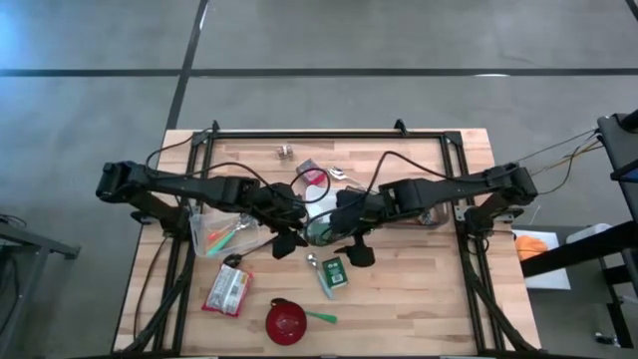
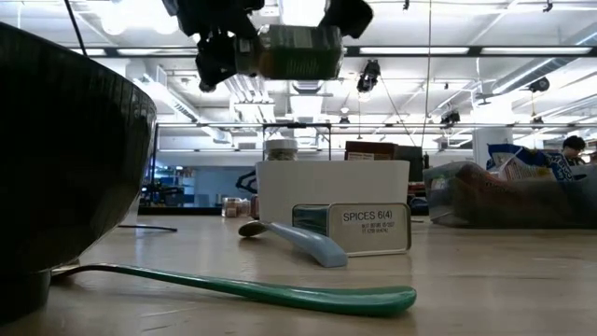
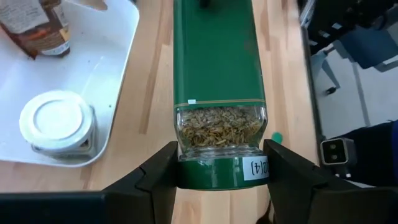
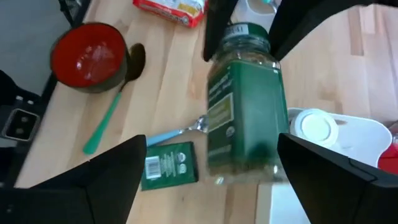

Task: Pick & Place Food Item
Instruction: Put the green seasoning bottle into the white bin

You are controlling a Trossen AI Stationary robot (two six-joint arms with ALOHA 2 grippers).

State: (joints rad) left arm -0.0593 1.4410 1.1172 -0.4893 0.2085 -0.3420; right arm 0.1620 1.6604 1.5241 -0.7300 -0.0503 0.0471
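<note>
A spice jar [image 3: 217, 74] with a green label and green lid hangs level above the middle of the table [image 1: 419, 299], high in the low view [image 2: 289, 51]. My left gripper [image 3: 221, 168] is shut on its lid end. My right gripper [image 4: 211, 140] is open, its fingers on either side of the jar's base end [image 4: 242, 165]. In the high view the two grippers meet over the jar [image 1: 321, 231], the left gripper [image 1: 299, 227] from the table's left, the right gripper [image 1: 341, 223] from its right. My left gripper pinches the jar at its green lid [image 3: 221, 173] and neck, one finger [image 3: 155, 180] on each of two opposite sides. The fingers come from the table's left, slanting down. The jar sticks out ahead of them, lifted clear and about level. My right gripper: one finger [image 4: 112, 180] stands clear of the jar. The other [image 4: 329, 174] shows right at the jar's side; whether it touches, I cannot tell.
Below the jar lie a green spice tin [image 4: 168, 165], a pale blue spoon [image 2: 298, 241], a teal spoon [image 4: 102, 127] and a red bowl [image 4: 87, 56]. A white tray [image 3: 118, 74] holds a white-lidded jar [image 3: 56, 124]. A red packet [image 1: 227, 291] lies near left.
</note>
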